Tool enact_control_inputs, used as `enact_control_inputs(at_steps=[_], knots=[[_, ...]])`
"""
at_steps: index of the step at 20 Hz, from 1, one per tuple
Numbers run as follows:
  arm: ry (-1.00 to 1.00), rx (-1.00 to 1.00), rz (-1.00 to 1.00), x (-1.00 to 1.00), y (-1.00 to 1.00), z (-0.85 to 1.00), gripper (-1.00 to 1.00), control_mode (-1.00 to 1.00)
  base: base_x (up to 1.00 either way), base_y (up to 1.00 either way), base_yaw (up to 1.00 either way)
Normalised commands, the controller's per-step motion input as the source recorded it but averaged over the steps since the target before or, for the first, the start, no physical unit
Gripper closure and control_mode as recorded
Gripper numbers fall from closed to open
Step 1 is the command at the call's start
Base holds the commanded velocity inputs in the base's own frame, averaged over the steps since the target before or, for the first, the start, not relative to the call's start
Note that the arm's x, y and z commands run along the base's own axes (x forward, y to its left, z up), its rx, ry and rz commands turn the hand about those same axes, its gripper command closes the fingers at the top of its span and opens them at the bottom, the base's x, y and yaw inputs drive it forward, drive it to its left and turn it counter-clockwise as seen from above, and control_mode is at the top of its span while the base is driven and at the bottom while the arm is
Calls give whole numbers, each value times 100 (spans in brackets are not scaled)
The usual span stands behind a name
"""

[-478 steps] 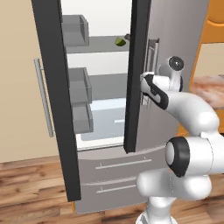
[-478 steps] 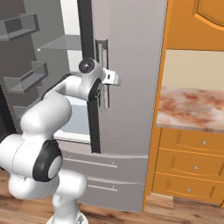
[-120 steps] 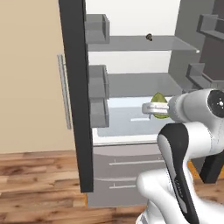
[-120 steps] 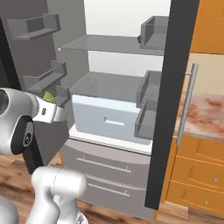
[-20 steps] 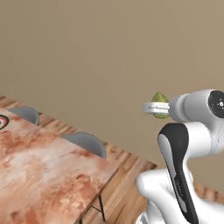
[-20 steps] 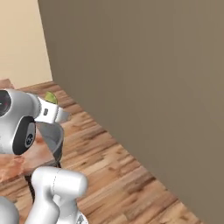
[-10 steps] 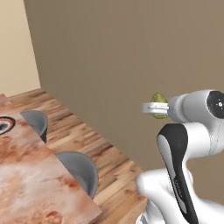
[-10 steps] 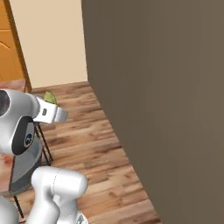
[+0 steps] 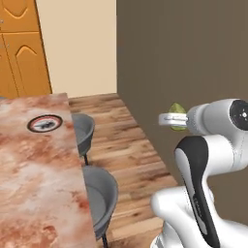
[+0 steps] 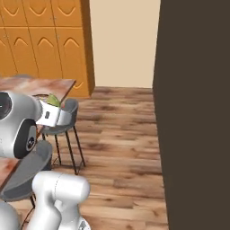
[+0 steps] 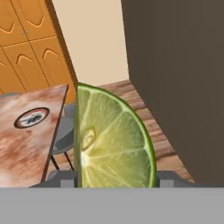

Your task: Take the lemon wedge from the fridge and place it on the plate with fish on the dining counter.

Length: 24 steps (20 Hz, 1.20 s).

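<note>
While the white arm folds close over its base, the pincer (image 9: 175, 119) is clamped on the lemon wedge (image 9: 178, 108), whose yellow-green peel rises just above the fingers in the left base view. From the right base view the wedge (image 10: 53, 99) sits at the tip of the pincer (image 10: 53, 109), above a grey chair seat (image 10: 66, 117). Seen along the hand, the cut face of the wedge (image 11: 114, 139) stands upright, pale flesh and green rind facing the camera, gripped from both sides at its bottom.

Well apart from the pincer, off to its left and lower, lies the marbled reddish-brown desk (image 9: 34, 184). On its far part rests the plate with fish (image 9: 44, 123), a small round dish with a dark red rim; in the hand view the plate (image 11: 31, 117) appears left of the wedge and beyond it. Two grey chairs (image 9: 99, 193) are tucked along the desk edge between plate and pincer. Orange cabinets (image 10: 42, 43) line the far wall, a dark brown wall (image 10: 196, 112) stands to the right, and wooden plank floor (image 10: 118, 144) spreads below.
</note>
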Motion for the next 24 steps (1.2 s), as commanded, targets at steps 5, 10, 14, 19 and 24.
enact_control_inputs(at_steps=[5,10,14,19,24], knots=[[0,0,0,0,0,0,100,100,42,-31,72],[0,0,0,0,0,0,100,100,48,-86,47],[0,0,0,0,0,0,100,100,90,-38,56],[0,0,0,0,0,0,100,100,100,-3,48],[0,0,0,0,0,0,100,100,100,7,43]])
